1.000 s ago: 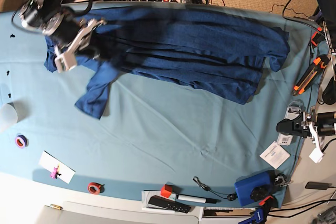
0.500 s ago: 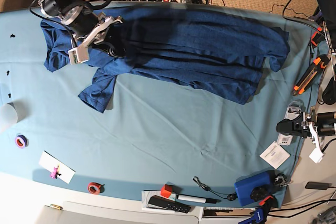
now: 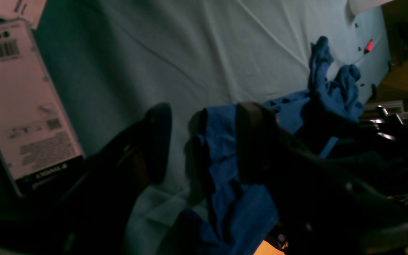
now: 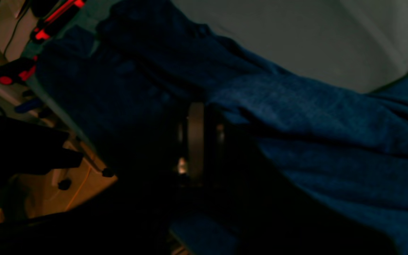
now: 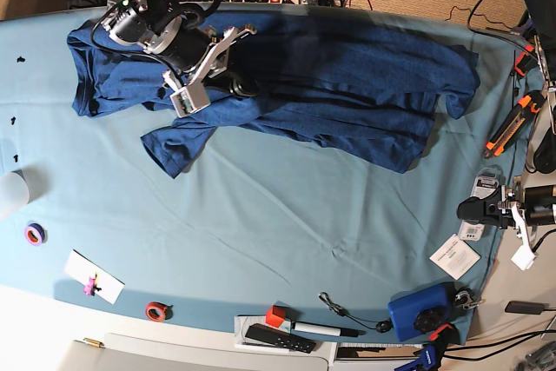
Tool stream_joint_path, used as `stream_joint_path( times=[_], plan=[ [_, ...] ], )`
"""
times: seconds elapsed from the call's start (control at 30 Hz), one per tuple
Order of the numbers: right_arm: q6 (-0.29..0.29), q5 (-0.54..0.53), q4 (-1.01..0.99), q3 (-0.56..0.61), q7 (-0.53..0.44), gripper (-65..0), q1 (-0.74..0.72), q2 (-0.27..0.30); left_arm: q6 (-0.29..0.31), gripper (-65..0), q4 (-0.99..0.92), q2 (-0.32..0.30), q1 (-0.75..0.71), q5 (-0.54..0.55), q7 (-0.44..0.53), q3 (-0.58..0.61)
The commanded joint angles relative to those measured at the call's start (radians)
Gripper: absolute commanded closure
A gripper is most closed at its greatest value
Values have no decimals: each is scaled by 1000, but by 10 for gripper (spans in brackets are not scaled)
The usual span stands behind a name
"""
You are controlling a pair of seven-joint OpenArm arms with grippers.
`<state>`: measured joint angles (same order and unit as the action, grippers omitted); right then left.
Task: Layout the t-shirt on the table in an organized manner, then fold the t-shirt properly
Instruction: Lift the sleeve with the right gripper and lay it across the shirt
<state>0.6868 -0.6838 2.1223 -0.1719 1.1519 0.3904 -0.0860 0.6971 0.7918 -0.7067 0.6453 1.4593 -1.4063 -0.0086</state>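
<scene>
The dark navy t-shirt (image 5: 347, 84) lies stretched along the far side of the table (image 5: 287, 215), with one sleeve (image 5: 174, 145) trailing toward the middle. My right gripper (image 5: 233, 65) is over the shirt's left half. In the right wrist view its fingers (image 4: 195, 141) stand close together, with shirt fabric (image 4: 296, 106) at them. My left gripper (image 5: 469, 210) is at the table's right edge, off the shirt. In the left wrist view it (image 3: 205, 141) is partly open and empty, with the shirt (image 3: 225, 159) beyond it.
An orange-black cutter (image 5: 508, 128), a white card (image 5: 454, 255) and a blue box (image 5: 417, 310) sit along the right edge. Tape rolls (image 5: 35, 234) (image 5: 156, 310), a white note (image 5: 94, 275), a cup (image 5: 10, 188) and a remote (image 5: 278, 338) line the left and front.
My right gripper has moved right along the shirt. The shirt's left part now lies flatter and the loose sleeve has shifted up and right. The left arm has not moved.
</scene>
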Motion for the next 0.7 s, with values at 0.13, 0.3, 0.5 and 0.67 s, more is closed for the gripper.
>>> stream_joint_path(
  times=[0.13, 0.3, 0.5, 0.67],
  plan=[
    [6, -31, 17, 2, -18, -299, -5, 0, 1, -301, 13, -22, 31, 24, 10, -8],
    [1, -18, 17, -11, -67, -299, -20, 0, 1, -301, 13, -18, 31, 24, 10, -8],
    [-161, 55, 17, -175, -91, -298, -119, 0, 1, -301, 13, 24, 31, 24, 10, -8],
    [-188, 22, 16, -404, -89, -298, -192, 0, 1, -301, 13, 79, 31, 24, 11, -8]
  ],
)
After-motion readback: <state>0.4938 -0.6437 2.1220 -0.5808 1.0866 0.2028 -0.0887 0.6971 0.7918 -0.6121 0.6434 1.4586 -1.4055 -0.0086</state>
